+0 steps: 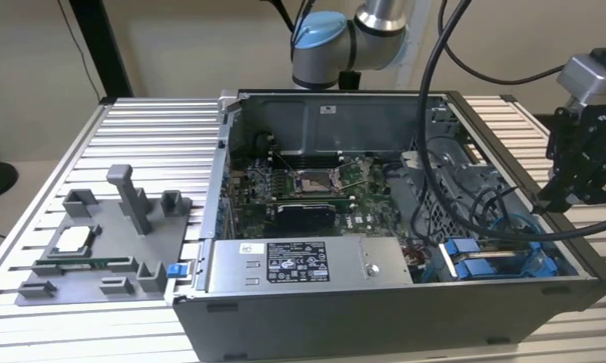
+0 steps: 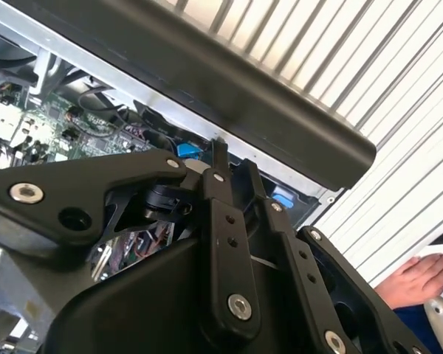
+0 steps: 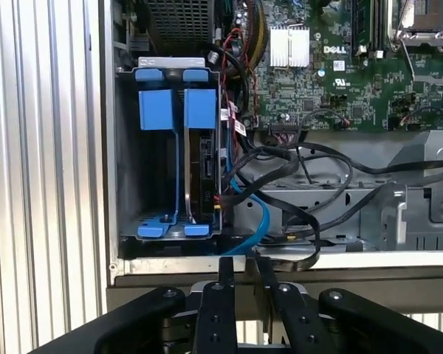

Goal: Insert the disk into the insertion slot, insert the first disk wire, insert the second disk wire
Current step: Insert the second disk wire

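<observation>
The insertion slot [image 3: 156, 110] is the drive bay with blue rails at the open case's corner, at the exterior view's right [image 1: 495, 261]. Inside it the disk [image 3: 201, 169] stands edge-on in its blue carrier, showing a dark edge. A blue wire [image 3: 257, 217] and black wires [image 3: 310, 158] loop beside the bay; whether any is plugged into the disk cannot be told. My gripper [image 1: 557, 203] hangs above the case's wall outside the bay. In both wrist views its fingers [image 3: 242, 269] [image 2: 232, 166] stand close together with nothing held.
A grey labelled power-supply box [image 1: 293, 265] fills the case's front, with the motherboard [image 1: 313, 197] behind it. A grey fixture [image 1: 91, 249] with small parts lies on the ribbed table at the exterior view's left. A person's hand [image 2: 417, 280] shows beside the table.
</observation>
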Controlling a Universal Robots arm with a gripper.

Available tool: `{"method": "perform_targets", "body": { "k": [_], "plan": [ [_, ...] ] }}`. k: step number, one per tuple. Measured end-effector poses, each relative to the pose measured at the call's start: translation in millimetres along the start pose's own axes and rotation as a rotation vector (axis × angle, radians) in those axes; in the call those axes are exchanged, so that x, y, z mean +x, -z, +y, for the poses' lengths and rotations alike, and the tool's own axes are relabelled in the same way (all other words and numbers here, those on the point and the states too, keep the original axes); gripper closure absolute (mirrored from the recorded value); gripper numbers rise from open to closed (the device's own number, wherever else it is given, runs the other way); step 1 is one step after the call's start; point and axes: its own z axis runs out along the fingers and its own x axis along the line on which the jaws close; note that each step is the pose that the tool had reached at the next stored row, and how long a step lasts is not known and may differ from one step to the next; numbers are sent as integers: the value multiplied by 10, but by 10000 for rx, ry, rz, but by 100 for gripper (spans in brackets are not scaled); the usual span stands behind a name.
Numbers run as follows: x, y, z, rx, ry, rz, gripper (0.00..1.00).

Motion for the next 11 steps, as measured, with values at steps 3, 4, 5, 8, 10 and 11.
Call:
{"method": "perform_targets", "body": {
  "k": [3, 4, 5, 8, 10, 11],
  "plan": [
    [23, 1, -10, -67, -5, -150, 100],
    [36, 3, -11, -114, -17, -149, 100],
    [49, 3, -12, -156, -37, -149, 100],
    [82, 5, -13, -276, -115, -145, 100],
    [90, 5, -13, -304, -140, -145, 100],
    [89, 5, -13, -310, -139, -146, 0]
  ]
}}
